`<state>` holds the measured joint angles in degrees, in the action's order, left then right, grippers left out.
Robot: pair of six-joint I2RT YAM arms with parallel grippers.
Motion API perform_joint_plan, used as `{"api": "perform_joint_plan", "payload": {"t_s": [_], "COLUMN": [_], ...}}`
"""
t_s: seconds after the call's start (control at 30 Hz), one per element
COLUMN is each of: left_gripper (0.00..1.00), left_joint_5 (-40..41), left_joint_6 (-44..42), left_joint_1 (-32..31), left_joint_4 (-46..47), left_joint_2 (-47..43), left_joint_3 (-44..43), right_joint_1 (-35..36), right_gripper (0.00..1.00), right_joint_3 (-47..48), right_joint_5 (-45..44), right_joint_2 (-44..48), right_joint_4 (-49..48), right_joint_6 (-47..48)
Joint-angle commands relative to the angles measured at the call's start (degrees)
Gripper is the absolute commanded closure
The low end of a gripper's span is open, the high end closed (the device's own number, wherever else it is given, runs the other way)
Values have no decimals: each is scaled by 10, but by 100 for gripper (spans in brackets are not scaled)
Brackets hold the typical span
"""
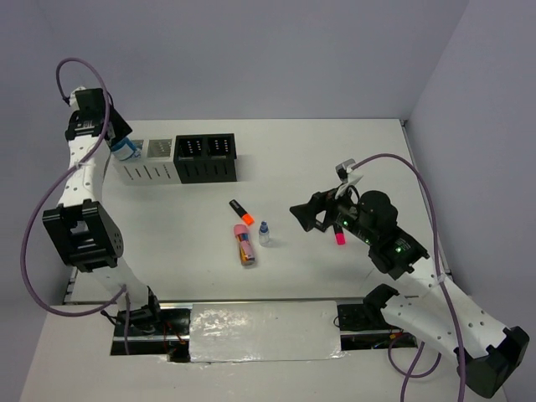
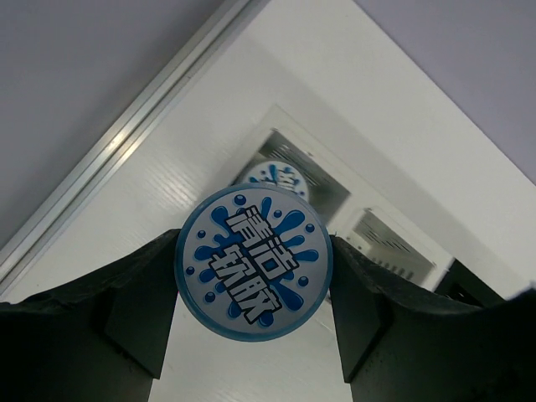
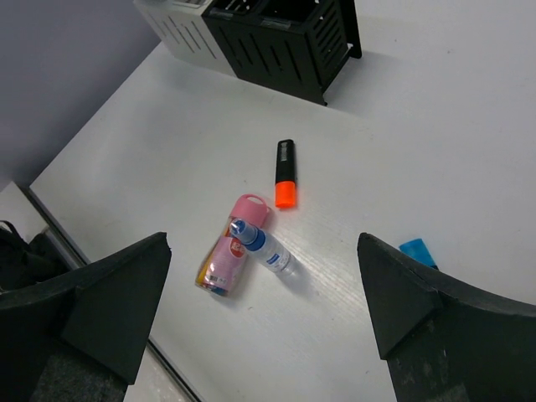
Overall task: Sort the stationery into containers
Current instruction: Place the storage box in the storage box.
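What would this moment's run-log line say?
left jaws: gripping round blue-printed disc above white slotted box, matching disc inside | right jaws: open over table | loose: orange-capped black highlighter, pink tube, small clear bottle

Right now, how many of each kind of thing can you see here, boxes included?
Highlighters: 3, orange, pink, blue
Round blue discs: 2, one held, one boxed
Tube: 1
Small bottle: 1
Boxes: 2, 1 white, 1 black
Total: 9
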<state>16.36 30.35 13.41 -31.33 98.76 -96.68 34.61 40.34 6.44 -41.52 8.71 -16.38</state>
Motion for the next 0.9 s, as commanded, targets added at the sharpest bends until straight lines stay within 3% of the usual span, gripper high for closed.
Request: {"api": "perform_joint_plan", "payload": {"t_s": [0.0, 0.57, 0.77, 0.87], "left_gripper": [100, 100, 100, 95], "left_joint_5": [-33, -47, -47, -48], "left_joint_6": [9, 1, -4, -7], "left_joint_1": [17, 16, 17, 18], "left_joint_4": [49, 60, 69, 58], "left_joint_2": [19, 107, 108, 119], "left_joint_3": [-44, -110, -95, -103], "right_joint_1": [-2, -2, -2, -2], "right_gripper": [0, 0, 0, 0], "right_joint_3": [-2, 1, 8, 10], "right_joint_5": [22, 36, 34, 38], "right_joint_2": [15, 5, 0, -1], "right_joint_4": [-11, -21, -19, -19], "right_joint_6": [10, 20, 22, 21]}}
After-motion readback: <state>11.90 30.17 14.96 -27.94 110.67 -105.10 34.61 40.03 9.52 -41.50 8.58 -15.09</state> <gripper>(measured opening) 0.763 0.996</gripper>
